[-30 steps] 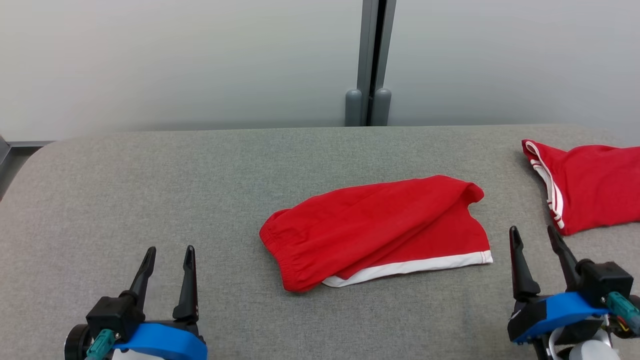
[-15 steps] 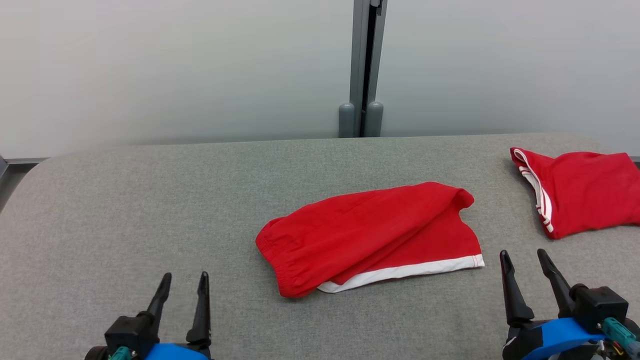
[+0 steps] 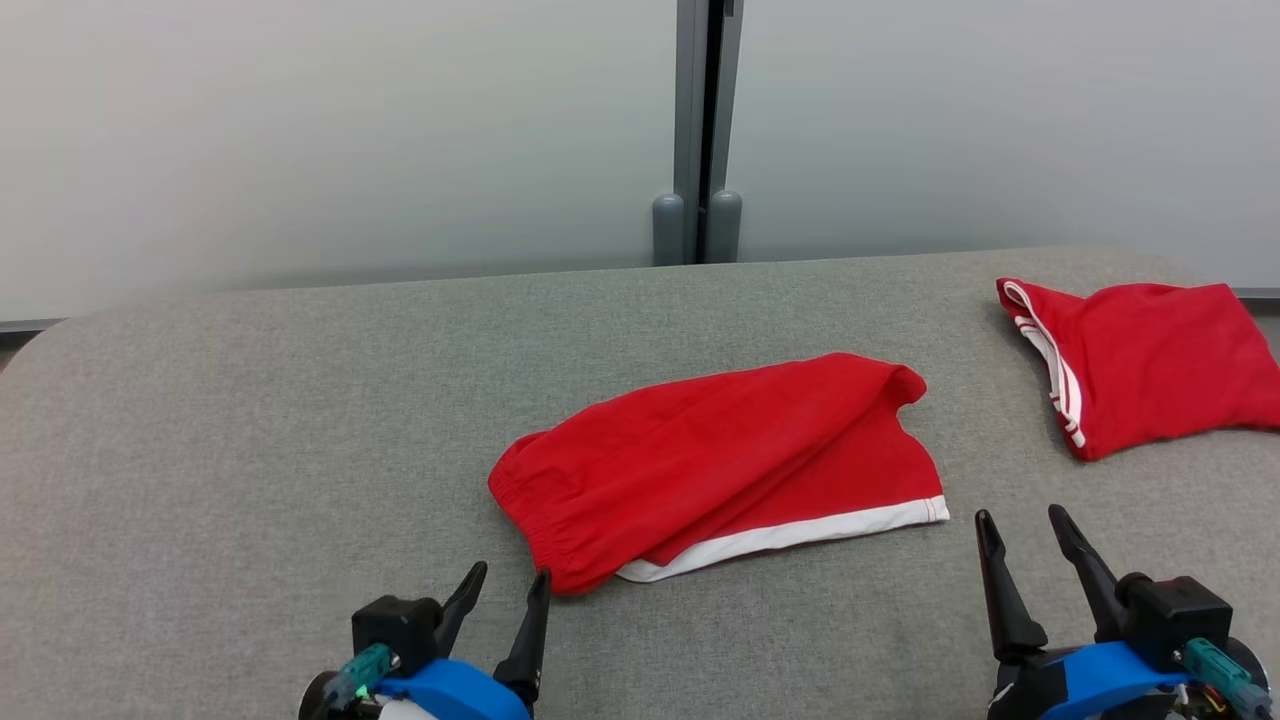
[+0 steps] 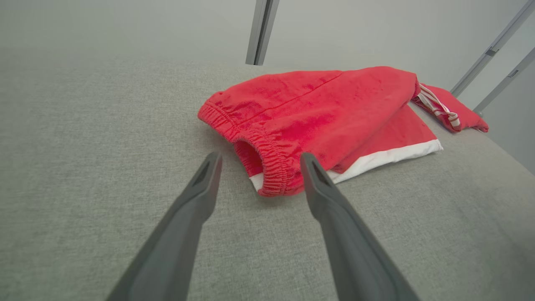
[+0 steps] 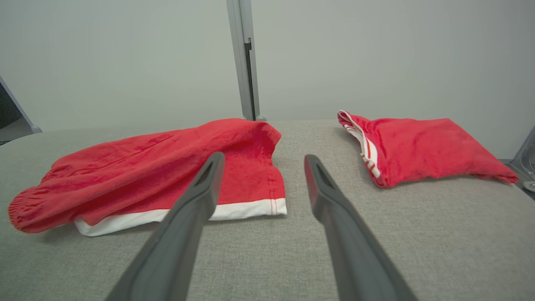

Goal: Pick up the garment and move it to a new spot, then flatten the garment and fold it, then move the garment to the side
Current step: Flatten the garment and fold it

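The garment (image 3: 720, 460) is a pair of red shorts with a white hem, lying loosely crumpled on the middle of the grey padded table (image 3: 250, 420). Its elastic waistband points toward my left side. My left gripper (image 3: 510, 575) is open just short of that waistband end; in the left wrist view the garment (image 4: 326, 108) lies right beyond the left gripper (image 4: 260, 156), whose fingers do not touch the cloth. My right gripper (image 3: 1018, 515) is open and empty near the hem corner, with the garment (image 5: 146, 167) ahead and to the left of the right gripper (image 5: 263, 156).
A second red garment (image 3: 1150, 360) with white stripes lies folded at the table's far right, also seen in the right wrist view as the second garment (image 5: 418, 142). A pale wall with a grey post (image 3: 700, 130) stands behind the table. Bare grey surface spreads to the left.
The head camera has shifted, sliding the whole scene a little left. My left gripper has moved right, up to the garment's waistband end. The right gripper has drawn back a little, still open.
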Controlling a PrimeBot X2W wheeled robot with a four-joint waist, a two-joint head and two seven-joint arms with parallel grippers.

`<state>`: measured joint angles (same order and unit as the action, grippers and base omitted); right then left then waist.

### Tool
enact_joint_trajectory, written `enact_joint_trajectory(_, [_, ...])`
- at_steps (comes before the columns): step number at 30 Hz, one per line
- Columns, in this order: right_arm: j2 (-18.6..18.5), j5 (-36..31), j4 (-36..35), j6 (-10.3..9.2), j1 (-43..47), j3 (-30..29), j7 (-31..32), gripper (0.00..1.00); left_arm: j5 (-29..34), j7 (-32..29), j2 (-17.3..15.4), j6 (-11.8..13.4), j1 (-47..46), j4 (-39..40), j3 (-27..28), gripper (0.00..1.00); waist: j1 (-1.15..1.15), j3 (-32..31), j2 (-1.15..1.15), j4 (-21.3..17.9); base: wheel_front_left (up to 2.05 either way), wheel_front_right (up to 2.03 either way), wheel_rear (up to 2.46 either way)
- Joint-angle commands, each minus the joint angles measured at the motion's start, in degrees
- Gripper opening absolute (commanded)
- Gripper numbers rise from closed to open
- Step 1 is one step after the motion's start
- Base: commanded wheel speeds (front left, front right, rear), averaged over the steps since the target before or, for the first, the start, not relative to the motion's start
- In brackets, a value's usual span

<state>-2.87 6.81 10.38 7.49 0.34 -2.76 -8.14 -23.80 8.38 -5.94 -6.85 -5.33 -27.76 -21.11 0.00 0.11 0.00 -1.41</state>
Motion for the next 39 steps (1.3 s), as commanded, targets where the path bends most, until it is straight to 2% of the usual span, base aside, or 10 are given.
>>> enact_joint_trajectory(1, [-0.05, 0.58, 0.07, 0.01, 0.00, 0.14, -0.02, 1.00, -1.26, -0.83, 0.21, -0.30, -1.56, -0.75, -0.33, 1.00, 0.00, 0.04, 0.00, -0.22, 0.00, 0.00, 0.00])
enact_joint_trajectory(8, [-0.06, 0.95, 0.28, 0.01, -0.58, 1.54, -0.03, 1.00, -8.12, -6.84, 1.13, -0.70, -5.86, -5.00, -2.37, 1.00, 0.00, 0.59, 0.00, -1.70, 0.00, 0.00, 0.00])
enact_joint_trajectory(19, [-0.07, 1.37, 0.23, 0.01, -1.69, 1.48, -0.57, 1.00, -12.96, -11.68, 1.25, -0.66, -11.66, -10.60, -1.04, 1.00, 0.00, 2.89, 0.00, -3.24, 0.00, 0.00, 0.00])
enact_joint_trajectory(20, [-0.06, 1.38, 0.38, 0.01, -1.74, 1.51, -0.55, 1.00, -13.19, -12.14, 1.29, -0.66, -12.00, -10.79, -1.12, 0.86, 0.00, 3.02, 0.00, -3.34, 0.00, 0.00, 0.00])
enact_joint_trajectory(21, [-0.06, 1.46, 0.44, 0.01, -1.83, 1.53, -0.65, 1.00, -13.33, -12.14, 1.26, -0.67, -12.45, -10.88, -1.17, 0.48, 0.00, 3.13, 0.00, -3.42, 0.00, 0.00, 0.00])
enact_joint_trajectory(23, [-0.06, 1.67, 0.45, 0.01, -2.03, 1.58, -0.68, 1.00, -13.42, -11.60, 1.01, -0.67, -13.07, -11.00, -1.16, 0.00, 0.00, 3.32, 0.00, -3.57, 0.00, 0.00, 0.00])
enact_joint_trajectory(30, [-0.06, 1.75, 0.40, 0.01, -2.61, 1.71, -0.74, 1.00, -11.57, -5.32, 0.29, 0.22, -15.25, -10.30, -0.71, 0.00, 0.00, 4.44, 0.00, -4.02, 0.00, 0.00, 0.00])
enact_joint_trajectory(39, [-0.06, 2.02, -0.30, 0.01, -4.29, 3.14, -0.93, 1.00, -10.66, -1.48, 0.05, 1.37, -22.03, -13.82, 0.19, 0.00, 0.00, 8.17, 0.00, -5.62, 0.00, 0.00, 0.00])
